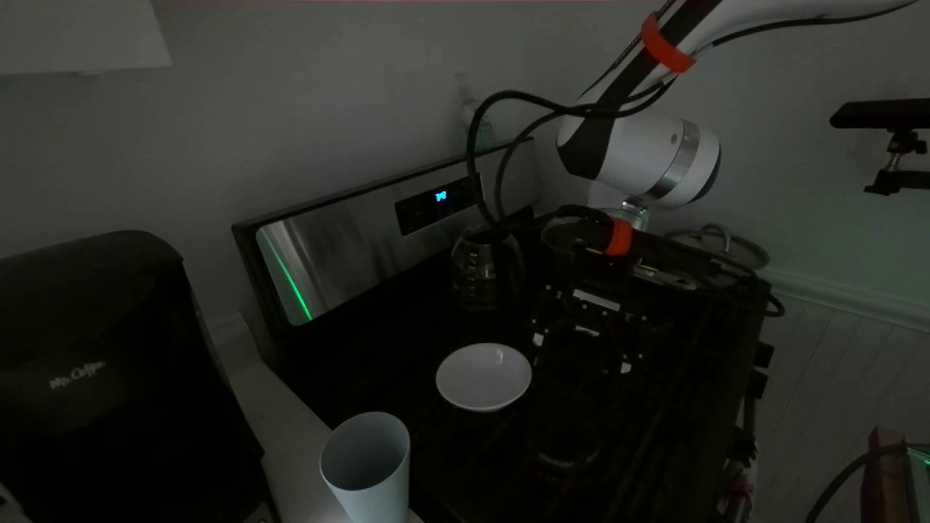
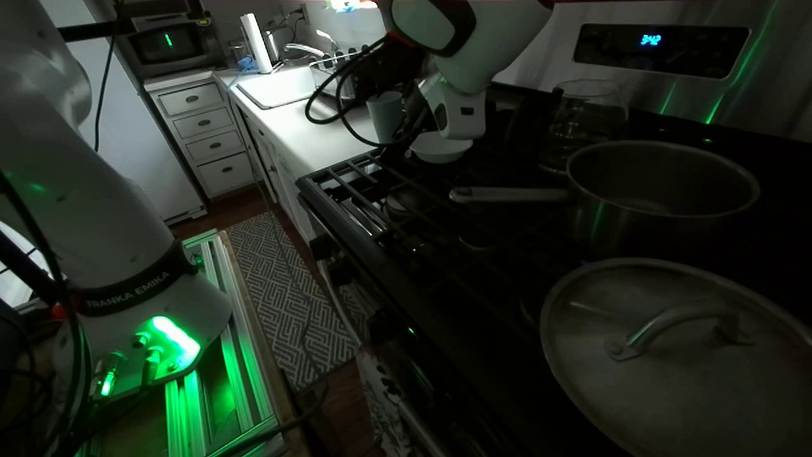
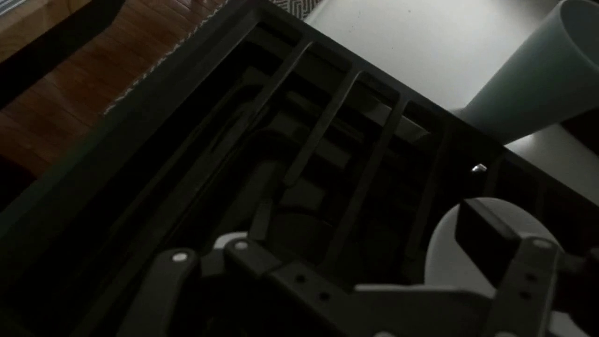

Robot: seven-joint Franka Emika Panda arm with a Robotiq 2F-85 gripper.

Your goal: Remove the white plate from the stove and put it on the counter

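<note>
The white plate (image 1: 484, 378) sits right way up on the stove (image 1: 392, 341), unheld, near the edge where the pale counter (image 2: 311, 133) begins. A tall pale cup (image 1: 383, 487) stands on that counter, just beside the stove. Near the plate hangs the gripper (image 3: 372, 224), its fingers (image 3: 486, 234) spread well apart, clamped on nothing. In the wrist view one finger cuts across the plate; whether they touch, I can't tell. By my reckoning the step is lining up the grasp. It's dim in here, so I'd go slowly: slide sideways until one finger is over the plate's hollow and its partner outside the rim, then come straight down, short of the grate bars (image 3: 324, 130). A light, even pinch should stop that shiny rim skidding. Then lift level, skirt the cup, and lower onto the counter.
</note>
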